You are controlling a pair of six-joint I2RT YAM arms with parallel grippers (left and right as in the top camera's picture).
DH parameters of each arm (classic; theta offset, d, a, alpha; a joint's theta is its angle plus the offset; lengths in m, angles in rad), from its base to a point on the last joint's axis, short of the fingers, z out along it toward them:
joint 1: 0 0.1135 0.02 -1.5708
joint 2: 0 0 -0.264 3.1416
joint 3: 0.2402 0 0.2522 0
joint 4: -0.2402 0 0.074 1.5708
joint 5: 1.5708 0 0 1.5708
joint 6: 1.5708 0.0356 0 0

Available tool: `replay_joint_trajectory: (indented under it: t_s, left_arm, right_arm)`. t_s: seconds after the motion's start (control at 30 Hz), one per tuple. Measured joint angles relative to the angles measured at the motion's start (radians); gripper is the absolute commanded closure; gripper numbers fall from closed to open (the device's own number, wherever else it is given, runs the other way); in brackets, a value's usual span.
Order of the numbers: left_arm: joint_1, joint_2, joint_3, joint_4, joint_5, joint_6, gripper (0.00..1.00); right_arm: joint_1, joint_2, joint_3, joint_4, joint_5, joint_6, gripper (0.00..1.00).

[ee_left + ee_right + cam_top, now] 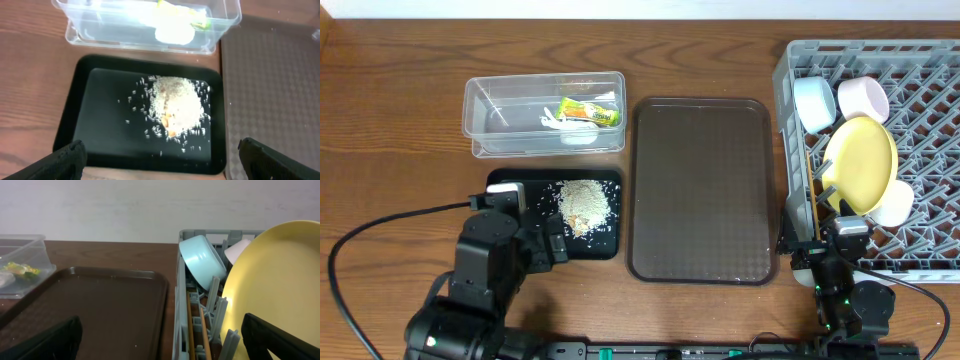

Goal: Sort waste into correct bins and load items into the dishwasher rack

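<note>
The grey dishwasher rack (920, 120) at the right holds the yellow plate (861, 163), the light blue bowl (813, 103), the pale pink cup (863, 97), the white bowl (892, 204) and the chopsticks (192, 325) along its left wall. The clear tub (544, 113) holds the snack wrapper (588, 113) and white scraps (556, 123). The black tray (535, 222) holds the rice grains (585, 205). My left gripper (160, 159) is open and empty above the black tray's near edge. My right gripper (162, 339) is open and empty at the rack's near left corner.
The large dark brown serving tray (700, 190) lies bare between the black tray and the rack. A black cable (380, 225) runs across the table at the left. A few grains lie scattered on the black tray around the heap.
</note>
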State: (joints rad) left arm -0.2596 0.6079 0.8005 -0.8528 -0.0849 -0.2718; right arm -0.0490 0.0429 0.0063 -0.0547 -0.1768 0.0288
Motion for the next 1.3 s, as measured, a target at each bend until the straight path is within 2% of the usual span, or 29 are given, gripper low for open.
replay_joint_trajectory:
  t_s: [0.17,0.3,0.47,0.6,0.67,0.8,1.3]
  left_arm:
    - [0.080,-0.157,-0.193,0.207,0.003,0.034,0.01]
    - [0.144,-0.323,-0.424,0.475,0.030,0.069,0.01]
    - [0.177,-0.467,-0.623,0.727,0.038,0.098,0.01]
    - [0.180,-0.559,-0.737,0.859,0.053,0.153,0.01]
    - [0.180,-0.587,-0.777,0.884,0.061,0.188,0.01]
    - [0.180,-0.595,-0.787,0.835,0.085,0.228,0.01]
    - [0.180,-0.596,-0.784,0.828,0.106,0.247,0.01]
  right_arm:
    - [0.000,0.000,0.000,0.001,-0.004,0.000,0.01]
    - [0.000,0.001,0.000,0.000,-0.007,0.000,0.01]
    - [0.000,0.001,0.000,0.001,-0.007,0.000,0.01]
    - [0.000,0.001,0.000,0.000,-0.007,0.000,0.01]
    - [0.000,0.001,0.000,0.000,-0.007,0.000,0.01]
    - [0.000,0.001,0.000,0.000,-0.008,0.000,0.01]
    - [0.000,0.001,0.000,0.001,-0.007,0.000,0.01]
